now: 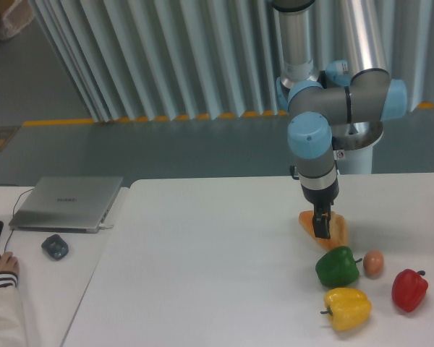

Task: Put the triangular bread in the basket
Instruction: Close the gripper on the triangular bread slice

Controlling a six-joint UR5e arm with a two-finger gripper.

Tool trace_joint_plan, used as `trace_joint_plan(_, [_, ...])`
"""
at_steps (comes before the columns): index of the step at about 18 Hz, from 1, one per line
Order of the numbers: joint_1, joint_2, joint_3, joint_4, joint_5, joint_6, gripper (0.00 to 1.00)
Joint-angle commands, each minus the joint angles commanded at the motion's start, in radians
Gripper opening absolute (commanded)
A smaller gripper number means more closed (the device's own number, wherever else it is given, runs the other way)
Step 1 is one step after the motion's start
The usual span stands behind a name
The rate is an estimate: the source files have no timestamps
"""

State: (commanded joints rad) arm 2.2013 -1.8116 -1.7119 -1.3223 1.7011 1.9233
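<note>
Although the gripper (321, 230) is right over the bread (335, 228), I cannot tell if its fingers are open or closed, because they look like one dark shape against the crust. The bread lies flat on the white worktop (217, 275), near the right side, just behind the green pepper (338, 266) and the egg (374, 262). No basket is in view. I judge the bread as light and rather soft inside, with a glossy crust that may be a little slippery and may dent or crack under a strong squeeze. A good hold would be across the thick middle of the wedge, not at the thin tip, with gentle force. The peppers nearby leave little room on the front side.
</note>
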Motion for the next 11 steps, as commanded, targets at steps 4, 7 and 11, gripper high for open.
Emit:
trace_joint_plan(4, [-0.002,-0.005,-0.031,0.000,0.080,0.068,1.00])
trace_joint_plan(7, [-0.003,-0.005,-0.045,0.002,0.107,0.083,1.00])
trace_joint_plan(11, [-0.015,-0.003,-0.054,0.005,0.100,0.068,1.00])
